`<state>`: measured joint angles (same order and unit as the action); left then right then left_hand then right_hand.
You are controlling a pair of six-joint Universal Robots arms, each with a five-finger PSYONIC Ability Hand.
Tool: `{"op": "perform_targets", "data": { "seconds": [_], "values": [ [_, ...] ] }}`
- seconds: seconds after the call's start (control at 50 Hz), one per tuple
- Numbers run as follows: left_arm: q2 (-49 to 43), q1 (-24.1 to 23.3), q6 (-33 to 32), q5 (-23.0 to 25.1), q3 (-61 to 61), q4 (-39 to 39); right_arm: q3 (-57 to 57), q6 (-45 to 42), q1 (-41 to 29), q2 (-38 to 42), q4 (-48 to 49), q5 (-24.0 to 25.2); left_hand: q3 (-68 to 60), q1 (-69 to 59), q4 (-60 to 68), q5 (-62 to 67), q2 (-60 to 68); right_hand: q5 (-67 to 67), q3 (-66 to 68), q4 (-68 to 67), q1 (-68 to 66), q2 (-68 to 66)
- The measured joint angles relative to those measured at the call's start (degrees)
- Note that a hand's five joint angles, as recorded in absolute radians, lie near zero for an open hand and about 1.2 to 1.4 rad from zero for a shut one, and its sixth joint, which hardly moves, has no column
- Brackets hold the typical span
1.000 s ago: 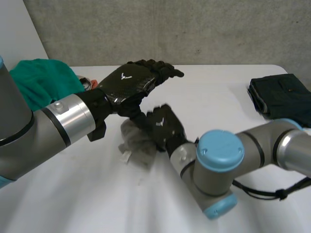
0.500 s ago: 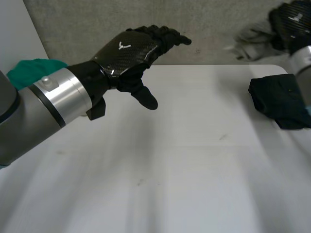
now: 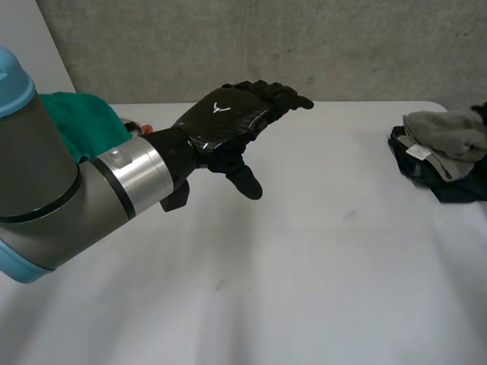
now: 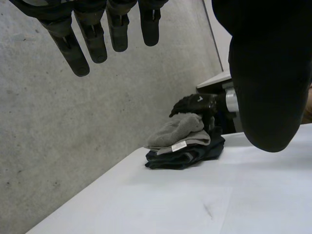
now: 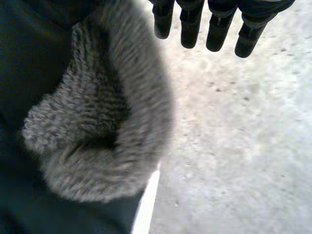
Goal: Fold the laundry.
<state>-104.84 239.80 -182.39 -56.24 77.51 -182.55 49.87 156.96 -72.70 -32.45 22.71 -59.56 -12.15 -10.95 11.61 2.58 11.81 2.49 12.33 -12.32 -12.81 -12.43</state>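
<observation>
A small grey knit cloth lies bunched on top of a folded dark pile at the table's right edge. In the left wrist view my right hand hovers just behind the grey cloth and the dark pile. In its own wrist view the right hand's fingers are straight and clear of the grey cloth, holding nothing. My left hand hangs open above the table's middle left, fingers straight and thumb down, with nothing in it.
A green cloth is heaped at the table's far left, with a small orange thing beside it. The white table spreads bare between the two piles. A grey wall stands behind the table.
My right hand carried the grey cloth from the table's middle up and over to the right, laid it on the dark pile and let go. The left hand stayed raised and open.
</observation>
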Motion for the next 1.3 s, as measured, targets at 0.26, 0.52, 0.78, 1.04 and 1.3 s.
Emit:
{"op": "perform_targets", "data": {
  "seconds": [0.26, 0.52, 0.78, 1.04, 1.3],
  "values": [
    [1.44, -1.72, 0.12, -0.63, 0.56, 0.10, -1.00, -3.67, 1.58, -17.59, -21.62, -20.61, 0.00, 0.00, 0.00, 0.00, 0.00, 0.00, 0.00, 0.00, 0.00, 0.01],
    [6.04, 0.20, 2.43, -14.24, -5.49, -7.29, -8.85, -15.89, -8.51, -24.66, -9.89, -32.10, 0.00, 0.00, 0.00, 0.00, 0.00, 0.00, 0.00, 0.00, 0.00, 0.01],
    [-1.28, 22.27, -2.87, -22.91, -9.97, -12.40, 25.27, -15.26, -32.47, -33.68, 3.74, -13.25, 0.00, -0.02, 0.00, 0.00, 0.00, 0.00, -0.01, 0.21, 0.00, 0.12],
    [-32.29, 31.07, -27.35, -21.61, -22.30, -16.09, 45.80, -15.50, -35.46, -33.47, 3.16, -12.70, -2.64, -4.36, 3.40, 2.32, 3.19, 0.00, -0.01, 0.22, 0.00, 0.12],
    [-41.89, 29.97, -28.37, -23.34, -30.79, -20.11, 52.23, -15.72, -34.33, -33.98, 3.81, -12.63, -55.77, -55.57, 56.63, 52.08, 56.60, 0.00, -0.01, 0.22, 0.00, 0.12]
  ]
}}
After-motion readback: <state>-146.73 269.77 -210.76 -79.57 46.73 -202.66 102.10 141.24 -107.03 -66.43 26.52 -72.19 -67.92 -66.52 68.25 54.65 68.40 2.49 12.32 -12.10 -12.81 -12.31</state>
